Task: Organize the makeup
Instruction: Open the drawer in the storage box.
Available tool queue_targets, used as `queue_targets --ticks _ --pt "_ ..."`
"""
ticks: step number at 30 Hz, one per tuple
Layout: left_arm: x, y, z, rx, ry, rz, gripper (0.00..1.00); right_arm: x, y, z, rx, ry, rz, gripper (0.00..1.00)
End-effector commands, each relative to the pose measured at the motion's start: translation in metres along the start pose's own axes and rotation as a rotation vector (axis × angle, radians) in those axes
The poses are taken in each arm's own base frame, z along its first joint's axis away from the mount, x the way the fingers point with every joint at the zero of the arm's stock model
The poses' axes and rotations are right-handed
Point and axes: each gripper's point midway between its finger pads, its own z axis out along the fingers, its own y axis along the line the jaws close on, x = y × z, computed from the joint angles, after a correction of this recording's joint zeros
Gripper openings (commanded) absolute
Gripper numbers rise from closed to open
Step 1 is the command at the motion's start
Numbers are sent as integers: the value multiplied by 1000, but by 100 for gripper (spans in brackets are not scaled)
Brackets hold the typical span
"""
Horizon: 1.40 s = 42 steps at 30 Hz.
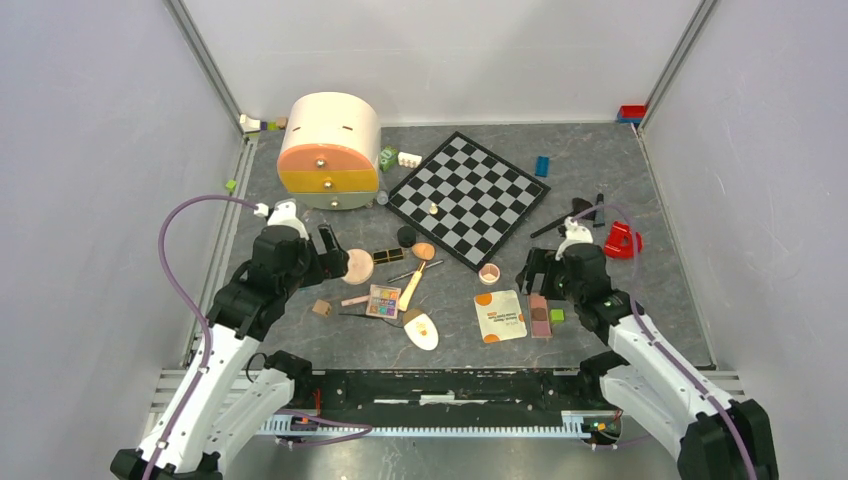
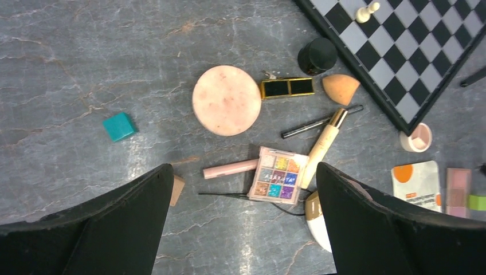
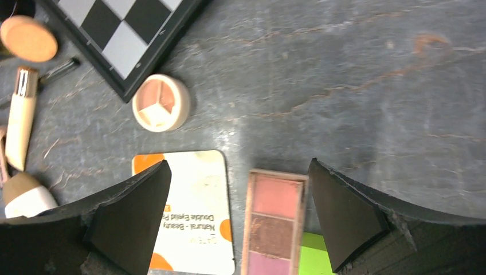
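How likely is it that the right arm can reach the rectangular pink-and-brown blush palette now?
Probably yes: the rectangular pink-and-brown blush palette lies uncovered below its open fingers, nothing on top, though a white-and-orange sachet sits close beside it.

bright, even light from overhead fills all three views; shadows are short and soft-edged. the grey table [image 3: 355,74] carries a pale sheen just off centre toward 6 o'clock in the right wrist view. the top view is sharp, its walls [image 1: 90,200] splaying outward. the black fingers [image 2: 114,229] at 7 and 5 o'clock in both wrist views are underexposed and slightly blurred.
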Motion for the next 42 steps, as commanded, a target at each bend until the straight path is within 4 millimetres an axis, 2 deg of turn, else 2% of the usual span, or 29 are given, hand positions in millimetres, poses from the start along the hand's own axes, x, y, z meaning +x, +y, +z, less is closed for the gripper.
queue_targets --ticks 1,4,9,13,19,24,27,31,37,42 --pt "-23 -30 -5 128 -70 -105 100 -31 35 -2 -95 -76 -37 97" --pt "-47 -50 -11 205 -131 -166 100 -35 45 -5 -136 -56 -107 97" --pt "-89 -61 -10 201 -229 -238 100 -40 31 -18 -63 -60 -178 97" --pt "-117 -55 2 132 -306 -297 97 -46 19 -31 -10 -109 -185 97" --pt "-150 -38 23 84 -367 -347 91 -49 17 -43 -10 -126 -224 97" --pt "-168 -22 52 107 -337 -355 80 -45 21 -45 -37 -100 -263 97" --pt "-180 -23 69 172 -296 -330 71 -42 23 -45 -59 -96 -276 98" --pt "-188 -29 86 214 -261 -249 67 -40 24 -44 -67 -88 -289 97" --pt "-190 -23 106 181 -228 -168 55 -37 22 -43 -64 -78 -300 97" --pt "-188 -16 116 147 -215 -137 52 -36 22 -42 -67 -74 -306 98"
